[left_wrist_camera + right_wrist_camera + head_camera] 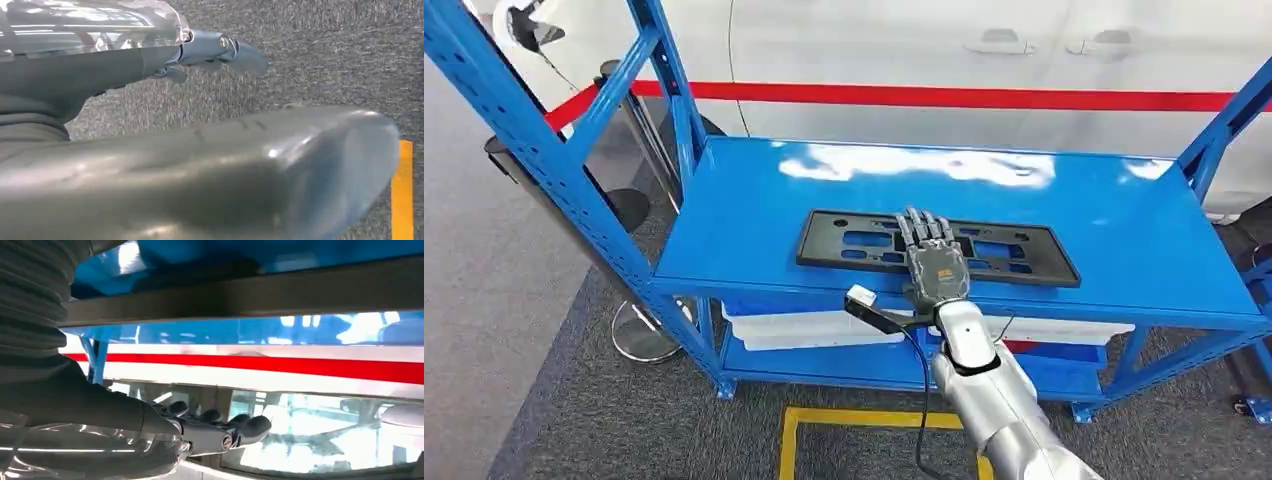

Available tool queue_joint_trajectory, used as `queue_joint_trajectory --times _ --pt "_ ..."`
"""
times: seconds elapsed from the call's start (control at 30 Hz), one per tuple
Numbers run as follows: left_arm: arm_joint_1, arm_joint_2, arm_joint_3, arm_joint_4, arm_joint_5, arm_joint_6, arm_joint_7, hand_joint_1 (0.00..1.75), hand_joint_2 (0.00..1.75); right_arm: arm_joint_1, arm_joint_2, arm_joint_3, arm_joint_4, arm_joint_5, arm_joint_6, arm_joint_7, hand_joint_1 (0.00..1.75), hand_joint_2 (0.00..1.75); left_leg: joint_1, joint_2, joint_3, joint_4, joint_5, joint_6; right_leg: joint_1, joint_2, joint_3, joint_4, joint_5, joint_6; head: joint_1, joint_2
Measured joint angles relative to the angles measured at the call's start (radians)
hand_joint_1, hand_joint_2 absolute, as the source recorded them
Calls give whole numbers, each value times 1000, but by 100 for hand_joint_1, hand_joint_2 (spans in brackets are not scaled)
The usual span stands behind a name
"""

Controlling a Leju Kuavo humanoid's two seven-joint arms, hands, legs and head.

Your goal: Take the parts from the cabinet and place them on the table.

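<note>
- In the head view our right hand (pixel 935 262) lies flat over the black frame (pixel 844 240), fingers stretched out, gripping nothing, probably lining up a grasp.
- That frame is long, slotted, lying flat mid-shelf on the blue rack (pixel 1114 230).
- At the left wrist, our left hand (pixel 220 50) hangs over carpet (pixel 325 55), fingers apart, holding nothing.
- At the right wrist, the fingers (pixel 250 426) reach out straight.

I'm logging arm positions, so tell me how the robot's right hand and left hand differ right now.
The right hand is stretched forward over the blue shelf, fingers flat above the black plastic frame; the left hand hangs over grey carpet by a yellow floor line, near no part. Both hold nothing.
</note>
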Motion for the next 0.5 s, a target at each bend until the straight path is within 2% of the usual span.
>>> queue_joint_trajectory --times 0.03,0.07,0.1,0.13,0.2,0.23,0.27,0.3,0.33,0.37,0.4,0.43,0.47,0.5 --pt "0 0 0 0 0 0 0 0 0 -1 1 0 0 0 5 -2 0 175 0 -1 0 -1 2 6 1 0 2 -3 2 5 0 0" --pt "1 -4 0 0 1 0 0 0 0 -2 2 -2 -2 0 9 -3 0 175 7 0 3 -10 7 14 3 1 0 1 -2 10 0 0" --pt "2 -5 0 0 2 0 0 0 0 -4 2 -4 -4 0 11 -5 0 175 9 0 5 -13 10 19 -2 2 -4 16 -16 17 0 0" --pt "1 -4 0 0 3 3 0 0 0 -9 2 -5 -5 0 14 -6 0 175 9 1 4 -13 11 24 -4 1 -26 60 -48 23 0 0" --pt "1 -4 0 0 4 5 0 0 0 -13 2 -5 -4 2 27 -4 0 175 8 1 2 -13 11 24 -10 1 -102 222 -123 33 0 0" --pt "1 -4 0 0 5 6 0 0 0 -12 2 -5 -2 2 32 0 0 175 8 1 2 -12 10 25 -12 0 -133 285 -141 36 0 0" --pt "2 -5 0 0 6 6 0 0 0 -11 2 -5 1 3 38 3 0 175 8 1 2 -12 10 25 -14 0 -148 308 -137 37 0 0" --pt "3 -5 -1 0 7 6 0 0 0 -13 2 -5 5 3 43 7 0 175 8 0 4 -12 9 25 -17 0 -137 278 -104 38 0 0" --pt "2 -5 -1 0 7 7 0 0 0 -16 2 -5 7 3 45 9 0 175 9 -1 5 -12 8 23 -18 0 -109 218 -65 36 0 0" --pt "2 -5 -1 0 8 7 0 0 0 -20 2 -5 8 3 46 9 0 175 9 -2 9 -11 6 20 -18 0 -60 115 -14 32 0 0" --pt "2 -6 -1 0 8 8 0 0 0 -25 2 -5 8 3 46 10 0 175 9 -2 12 -12 4 17 -18 0 -16 24 21 26 0 0" --pt "0 -6 -1 0 8 8 0 0 0 -31 2 -5 9 3 46 10 68 175 1 -2 9 -10 2 11 -9 1 -4 2 2 22 0 0" --pt "0 -5 -1 0 9 8 -1 0 0 -34 2 -5 11 3 46 12 141 175 2 -2 7 -11 2 6 -9 1 -8 -1 6 17 0 0" --pt "1 -5 -1 0 9 9 -1 0 0 -34 2 -5 13 3 47 16 162 175 2 -2 8 -12 2 1 -7 2 -9 -1 5 15 0 0"
